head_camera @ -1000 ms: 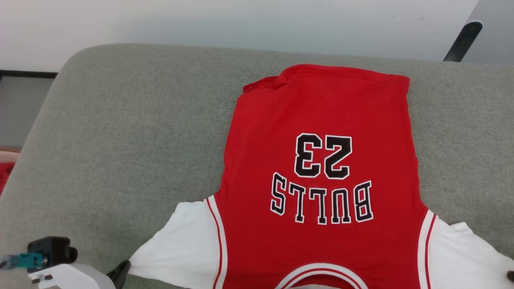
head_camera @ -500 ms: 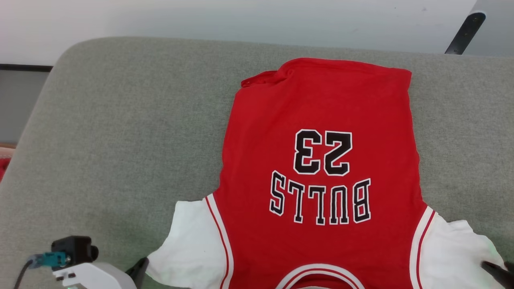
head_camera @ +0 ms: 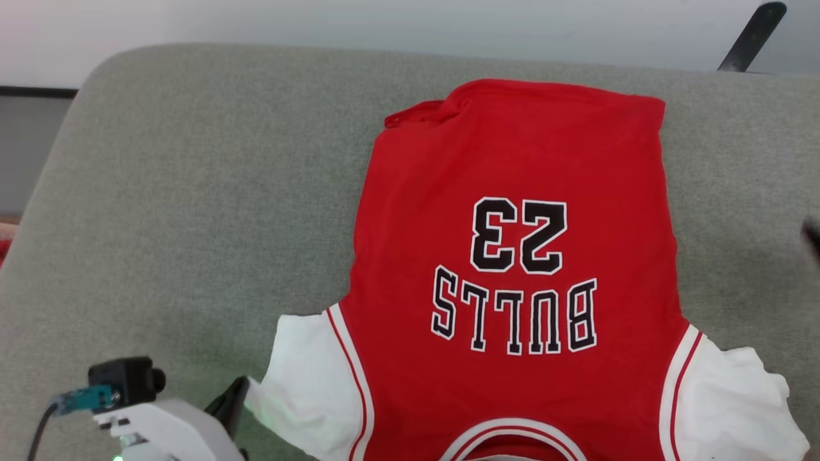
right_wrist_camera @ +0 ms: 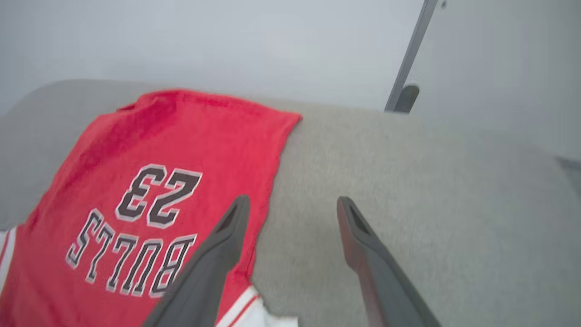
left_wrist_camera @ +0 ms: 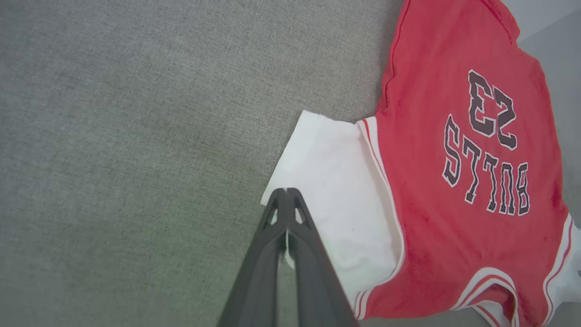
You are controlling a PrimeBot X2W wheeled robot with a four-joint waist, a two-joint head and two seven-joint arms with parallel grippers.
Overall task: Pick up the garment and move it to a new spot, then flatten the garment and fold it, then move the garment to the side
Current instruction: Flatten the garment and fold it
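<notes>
Released from its sleeve, right gripper (right_wrist_camera: 292, 204) stands wide and empty; left gripper (left_wrist_camera: 286, 193) pinches the other sleeve's edge. The garment (head_camera: 512, 160) lies spread on grey cushion (head_camera: 192, 192), nearly ready for folding.

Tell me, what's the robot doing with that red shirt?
The red number 23 shirt lies spread out on a grey cushion. The robot's left end effector is pinched shut on the edge of one white sleeve. Its right end effector is open above the cushion beside the shirt, holding nothing.
</notes>
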